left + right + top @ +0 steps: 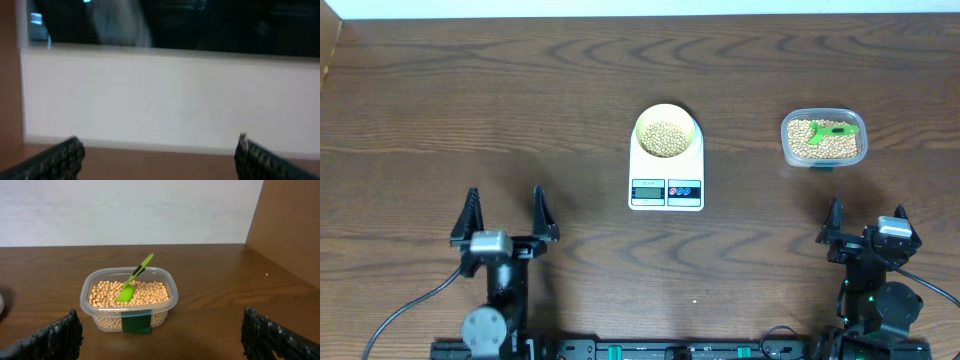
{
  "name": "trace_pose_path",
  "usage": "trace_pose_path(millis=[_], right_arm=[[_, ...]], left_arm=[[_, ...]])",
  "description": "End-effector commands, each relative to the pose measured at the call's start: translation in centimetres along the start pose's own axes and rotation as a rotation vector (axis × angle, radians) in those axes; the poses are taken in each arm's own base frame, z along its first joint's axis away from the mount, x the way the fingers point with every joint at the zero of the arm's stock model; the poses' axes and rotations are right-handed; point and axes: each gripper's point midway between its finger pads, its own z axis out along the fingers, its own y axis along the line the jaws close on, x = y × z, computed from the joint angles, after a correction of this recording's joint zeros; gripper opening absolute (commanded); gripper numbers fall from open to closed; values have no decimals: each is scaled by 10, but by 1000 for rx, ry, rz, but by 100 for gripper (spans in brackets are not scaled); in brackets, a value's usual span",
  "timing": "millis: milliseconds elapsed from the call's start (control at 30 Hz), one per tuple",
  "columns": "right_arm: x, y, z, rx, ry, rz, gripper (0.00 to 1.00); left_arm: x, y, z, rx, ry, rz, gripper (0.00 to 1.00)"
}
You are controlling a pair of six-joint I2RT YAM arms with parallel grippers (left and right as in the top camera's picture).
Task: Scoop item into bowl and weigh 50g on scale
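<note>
Beans sit in bowl on scale; scoop rests in tub.

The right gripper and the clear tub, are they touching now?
Apart. The overhead view shows a strip of bare table between the right gripper and the tub.
</note>
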Motion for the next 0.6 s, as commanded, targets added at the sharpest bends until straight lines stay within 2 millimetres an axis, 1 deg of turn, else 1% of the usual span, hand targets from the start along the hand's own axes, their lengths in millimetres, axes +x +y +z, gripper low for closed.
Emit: trace_pose_path(millis=[0,67,167,567], right_arm=[[1,0,0,2,5,13,99],[1,0,0,2,5,13,99],[1,0,0,2,5,13,99],[1,0,0,2,5,13,99]], left_arm=[[26,6,-2,-33,103,-23,98],[53,6,-6,-30,213,-24,98],[99,9,-21,-47,411,-27,98],[102,10,-22,-56,424,-26,98]])
